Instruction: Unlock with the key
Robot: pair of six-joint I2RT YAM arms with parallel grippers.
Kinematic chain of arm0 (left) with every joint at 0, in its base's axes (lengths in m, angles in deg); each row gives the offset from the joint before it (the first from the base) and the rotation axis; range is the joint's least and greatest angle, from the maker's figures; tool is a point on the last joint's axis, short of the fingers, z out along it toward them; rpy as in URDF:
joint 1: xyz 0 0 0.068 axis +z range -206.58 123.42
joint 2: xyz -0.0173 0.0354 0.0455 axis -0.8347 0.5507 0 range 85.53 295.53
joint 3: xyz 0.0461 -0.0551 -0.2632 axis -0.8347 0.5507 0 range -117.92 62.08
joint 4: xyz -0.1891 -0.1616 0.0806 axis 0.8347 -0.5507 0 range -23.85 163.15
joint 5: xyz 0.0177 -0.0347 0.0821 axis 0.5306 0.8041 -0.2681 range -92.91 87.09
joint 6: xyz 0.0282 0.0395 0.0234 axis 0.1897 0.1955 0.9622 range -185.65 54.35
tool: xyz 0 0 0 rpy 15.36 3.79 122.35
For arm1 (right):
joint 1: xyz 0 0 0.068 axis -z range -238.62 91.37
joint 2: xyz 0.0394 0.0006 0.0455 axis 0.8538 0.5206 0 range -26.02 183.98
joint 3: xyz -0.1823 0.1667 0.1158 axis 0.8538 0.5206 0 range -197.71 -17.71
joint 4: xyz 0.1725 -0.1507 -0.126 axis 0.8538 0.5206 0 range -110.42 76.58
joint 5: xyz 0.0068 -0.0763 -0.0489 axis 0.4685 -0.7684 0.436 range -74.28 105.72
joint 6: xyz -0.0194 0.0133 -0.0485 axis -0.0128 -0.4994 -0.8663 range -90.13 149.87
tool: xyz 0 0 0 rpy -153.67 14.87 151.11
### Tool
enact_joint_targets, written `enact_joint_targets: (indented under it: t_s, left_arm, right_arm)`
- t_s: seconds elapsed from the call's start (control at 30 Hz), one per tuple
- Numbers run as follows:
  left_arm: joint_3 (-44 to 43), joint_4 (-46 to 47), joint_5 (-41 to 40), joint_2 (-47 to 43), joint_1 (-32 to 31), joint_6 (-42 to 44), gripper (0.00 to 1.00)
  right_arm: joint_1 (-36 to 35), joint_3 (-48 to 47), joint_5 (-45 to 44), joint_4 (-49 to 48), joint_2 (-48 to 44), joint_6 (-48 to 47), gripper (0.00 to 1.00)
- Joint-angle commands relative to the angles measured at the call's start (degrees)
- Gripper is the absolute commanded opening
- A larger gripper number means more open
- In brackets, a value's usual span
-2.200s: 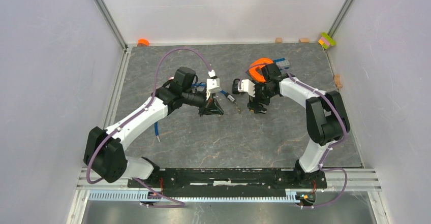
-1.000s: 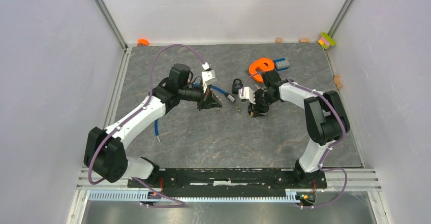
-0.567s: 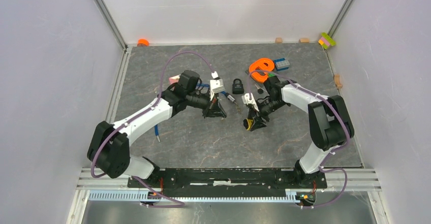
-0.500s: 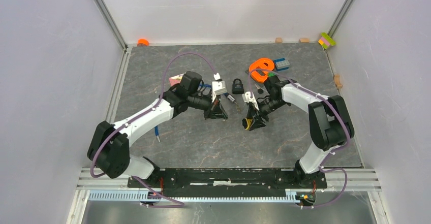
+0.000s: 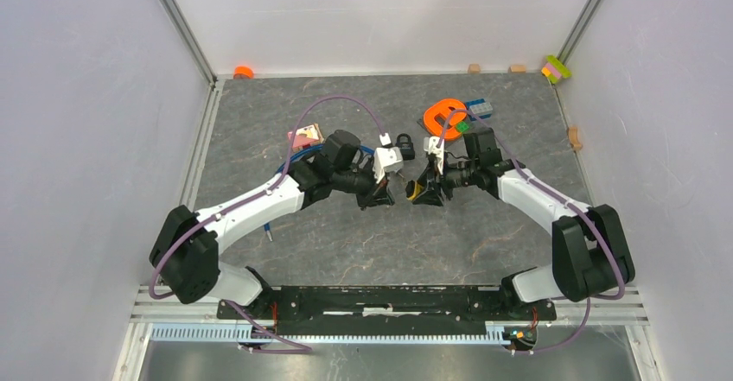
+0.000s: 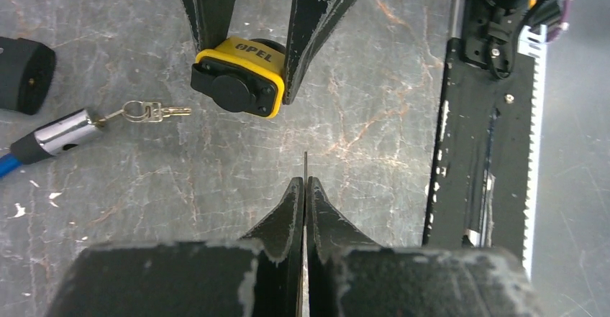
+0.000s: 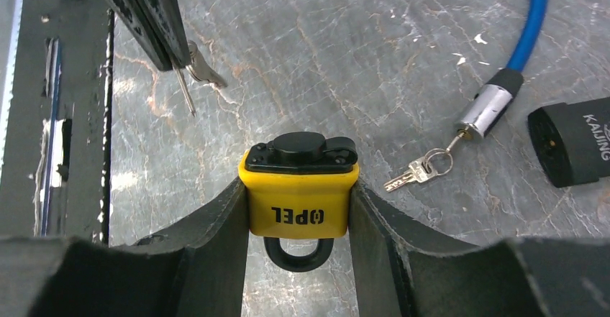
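I am pinching a small silver metal key in my left claw. Its jaws are pressing fully together on the key's head, and the thin blade is sticking out past the tips.

In my right claw I am gripping a yellow-jacketed padlock with a black cap and a black shackle. The jaws are standing about half apart, one pad lying against each narrow edge of the body. The shackle is pointing back toward my wrist and the black-capped end is facing outward.

Both claws are hovering over the grey marbled surface near its middle, tip facing tip. Seen from above, the lock is sitting at three o'clock of the key, near it but apart. Through the left wrist camera the blade is pointing to twelve o'clock, while the lock is hanging at eleven o'clock, a little off the blade's line.

A black padlock is lying on the surface at twelve o'clock of the gap between my claws. Through the right wrist camera, the steel end of a blue cable lock is lying at two o'clock of the yellow lock, with a ring of spare keys trailing from it. An orange plastic ring and a blue toy brick are resting farther out, at one o'clock.
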Motion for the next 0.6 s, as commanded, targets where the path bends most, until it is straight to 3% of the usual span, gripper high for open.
enact_joint_targets:
  t_s: [0.0, 0.57]
  left_arm:
    - [-2.8, 3.0, -9.0, -1.0, -2.4, 0.6, 0.02]
    - [-7.2, 2.0, -17.4, 2.3, -6.6, 0.6, 0.02]
  right_arm:
    - [0.0, 2.9, -0.7, -12.3, -3.4, 11.7, 0.0]
    - [0.0, 4.6, -3.4, -15.9, -3.9, 16.5, 0.0]
